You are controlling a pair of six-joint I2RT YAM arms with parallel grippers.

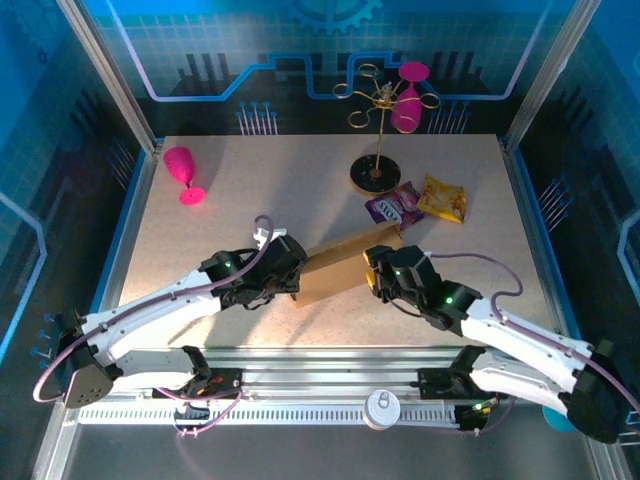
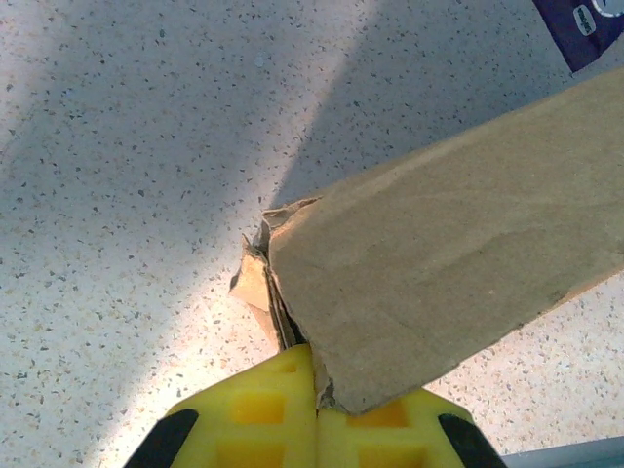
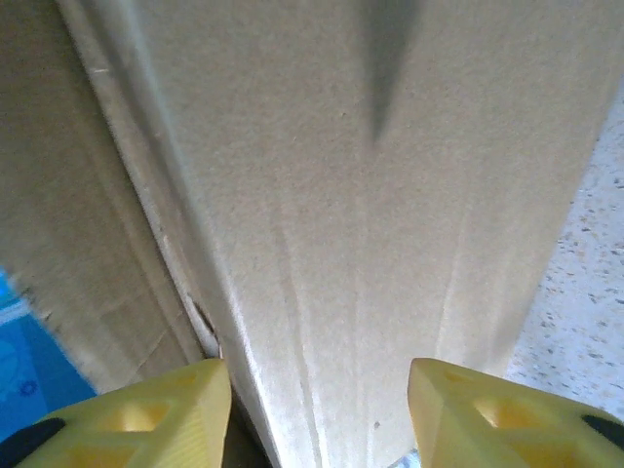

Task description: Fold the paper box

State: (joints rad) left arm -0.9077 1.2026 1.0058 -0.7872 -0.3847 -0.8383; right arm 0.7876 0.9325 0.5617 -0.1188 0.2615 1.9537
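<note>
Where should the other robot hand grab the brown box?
The paper box is a long, narrow carton, and the left gripper pinches one end. So the right gripper should probably clamp the opposite end across its narrow width, coming from the right, jaws straddling it.

A purple packet (image 1: pixel 393 208) and a yellow packet (image 1: pixel 442 198) lie near a gold rack (image 1: pixel 378 150).

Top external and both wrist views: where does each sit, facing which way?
Top external: above, behind the arms, looking down on the table; both arms, left tool and right tool at the paper box.
Left wrist: looks along shut yellow fingers pinching the box's end.
Right wrist: looks along spread fingers straddling the box.
Wrist views share box and speckled table.
</note>
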